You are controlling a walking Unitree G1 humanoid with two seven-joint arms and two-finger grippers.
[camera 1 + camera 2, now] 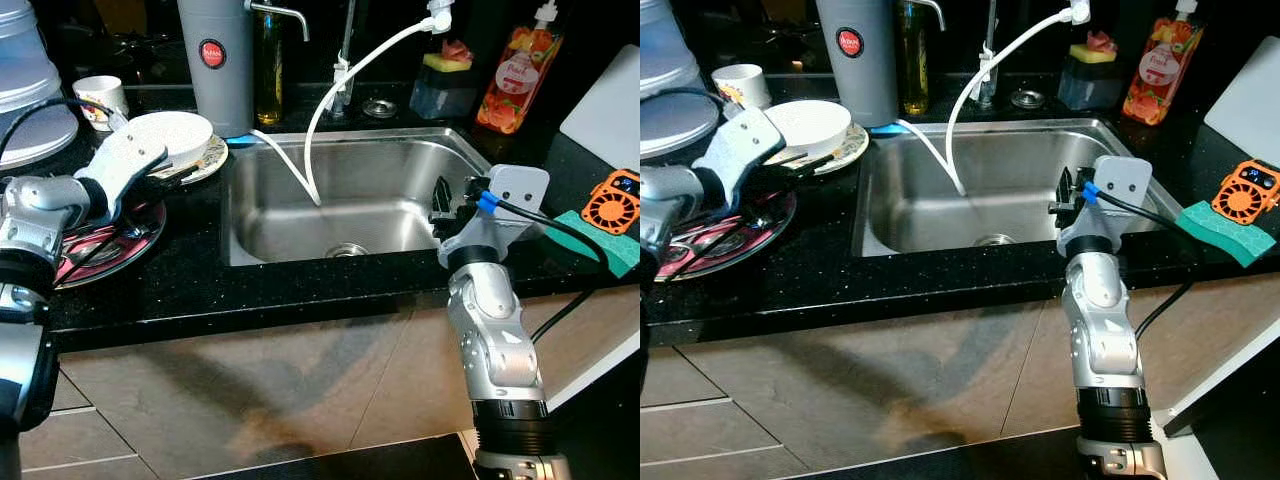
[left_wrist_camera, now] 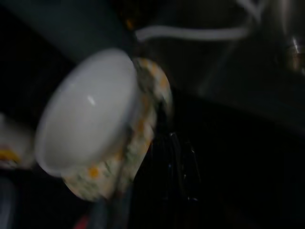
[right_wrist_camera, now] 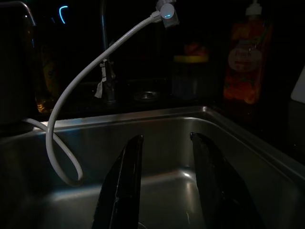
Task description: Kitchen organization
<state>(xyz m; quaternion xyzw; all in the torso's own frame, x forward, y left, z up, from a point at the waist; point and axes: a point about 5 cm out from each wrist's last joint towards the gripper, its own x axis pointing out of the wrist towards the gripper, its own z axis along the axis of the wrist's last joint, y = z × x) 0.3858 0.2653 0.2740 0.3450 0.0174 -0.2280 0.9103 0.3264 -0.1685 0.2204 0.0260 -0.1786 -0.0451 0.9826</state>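
- A dim view along the right gripper [image 3: 164, 183], whose two long black fingers [image 3: 123, 188] stand apart with a clear gap between them, nothing held.
- Both fingers reach over a stainless steel sink [image 3: 248, 143], its shiny basin beneath and beyond them.
- A white hose [image 3: 78, 78] arcs from a fitting above the sink's far rim, then loops down into the basin, left of the fingers.
- Behind the sink's far rim, on a dark counter [image 3: 286, 129], stands a slim metal tap [image 3: 106, 71].
- Further right behind the rim is a dark container with a yellow top [image 3: 190, 76].
- At the sink's back right corner stands an orange soap bottle [image 3: 245, 59] with a pump.
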